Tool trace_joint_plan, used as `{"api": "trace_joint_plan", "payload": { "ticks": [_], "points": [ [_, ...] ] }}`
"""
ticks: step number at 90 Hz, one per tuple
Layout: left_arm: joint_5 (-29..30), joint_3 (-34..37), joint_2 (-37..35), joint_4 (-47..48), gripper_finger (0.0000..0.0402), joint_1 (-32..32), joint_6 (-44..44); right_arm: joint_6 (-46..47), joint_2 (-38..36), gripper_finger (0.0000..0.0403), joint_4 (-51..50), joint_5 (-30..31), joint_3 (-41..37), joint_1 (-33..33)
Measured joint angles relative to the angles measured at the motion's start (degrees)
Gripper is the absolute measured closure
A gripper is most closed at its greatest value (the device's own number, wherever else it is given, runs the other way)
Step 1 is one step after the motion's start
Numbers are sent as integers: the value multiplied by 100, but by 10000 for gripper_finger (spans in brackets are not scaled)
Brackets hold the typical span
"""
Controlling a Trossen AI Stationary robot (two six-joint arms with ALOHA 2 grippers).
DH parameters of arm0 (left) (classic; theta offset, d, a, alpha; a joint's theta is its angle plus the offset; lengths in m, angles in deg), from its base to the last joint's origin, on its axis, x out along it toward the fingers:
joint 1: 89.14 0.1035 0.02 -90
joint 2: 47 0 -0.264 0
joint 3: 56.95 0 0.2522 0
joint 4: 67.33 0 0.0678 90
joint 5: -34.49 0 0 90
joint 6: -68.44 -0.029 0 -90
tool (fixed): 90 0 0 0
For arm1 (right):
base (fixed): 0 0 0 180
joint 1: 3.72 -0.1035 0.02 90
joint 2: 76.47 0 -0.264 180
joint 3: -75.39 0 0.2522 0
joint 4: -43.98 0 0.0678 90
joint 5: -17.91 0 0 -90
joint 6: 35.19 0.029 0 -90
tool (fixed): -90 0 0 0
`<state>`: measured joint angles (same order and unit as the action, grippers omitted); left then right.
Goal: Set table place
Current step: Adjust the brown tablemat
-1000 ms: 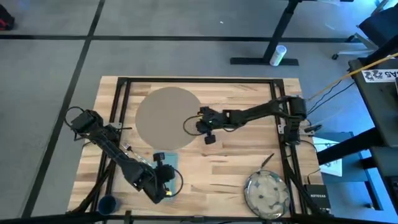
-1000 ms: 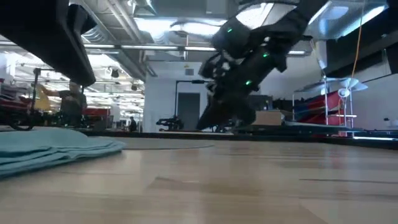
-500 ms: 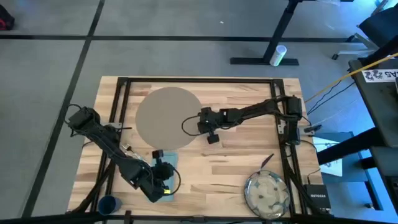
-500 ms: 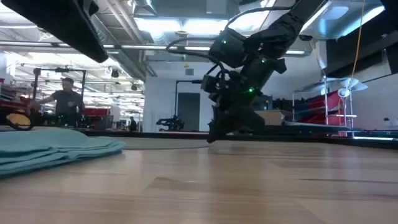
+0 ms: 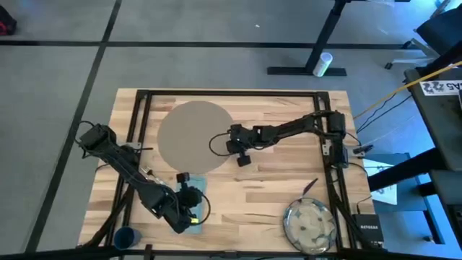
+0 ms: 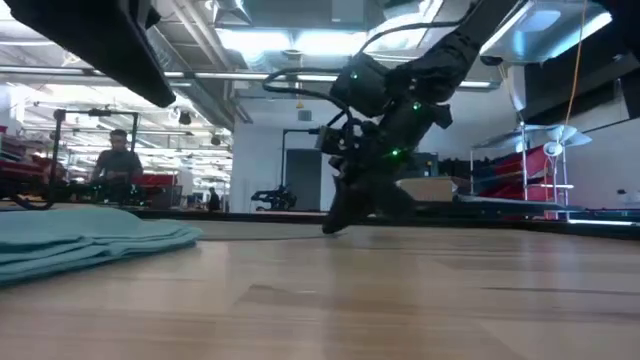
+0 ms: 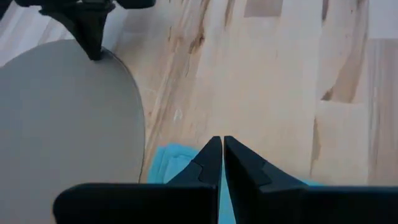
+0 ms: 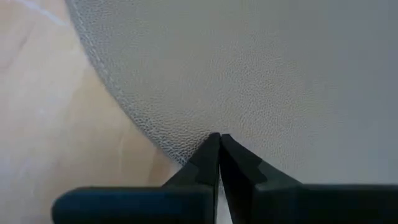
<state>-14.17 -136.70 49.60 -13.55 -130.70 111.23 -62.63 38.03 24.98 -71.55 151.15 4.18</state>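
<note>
Here your right gripper (image 8: pixel 219 138), fingers pinched on the rim of the thin, floppy-looking placemat (image 5: pixel 193 136) mid-table, grips its best handhold, while the left gripper (image 7: pixel 222 142) hovers clenched over the napkin (image 7: pixel 168 160).

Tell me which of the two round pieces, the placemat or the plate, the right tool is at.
The grey-brown placemat: the right tool, shut, is at its edge, while the speckled plate sits apart near the table's corner.

The right gripper (image 5: pixel 232 139) is sitting at the placemat's (image 5: pixel 191 135) edge mid-tabletop (image 5: pixel 274 188), while the left gripper (image 5: pixel 186 193) is hovering over the teal napkin (image 5: pixel 196 186).
</note>
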Motion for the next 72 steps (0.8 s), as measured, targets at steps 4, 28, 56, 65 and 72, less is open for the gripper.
{"api": "trace_joint_plan", "payload": {
  "ticks": [4, 28, 56, 65, 72],
  "points": [
    [-1, 0, -2, 57, 402, 0, 34, -2, -52, 403, -350, -2, 2, 0],
    [0, 0, -2, 151, 402, -75, 217, -9, -339, 403, -1816, 0, 1, -26],
    [47, 0, -2, 162, 402, -170, 329, 67, -599, 403, -3025, -429, -111, -463],
    [74, 0, -2, 167, 402, -170, 329, 167, -606, 403, -3228, -518, -116, -699],
    [125, 0, -2, 208, 402, -170, 329, 202, -608, 403, -3288, -557, -116, -881]
  ]
}}
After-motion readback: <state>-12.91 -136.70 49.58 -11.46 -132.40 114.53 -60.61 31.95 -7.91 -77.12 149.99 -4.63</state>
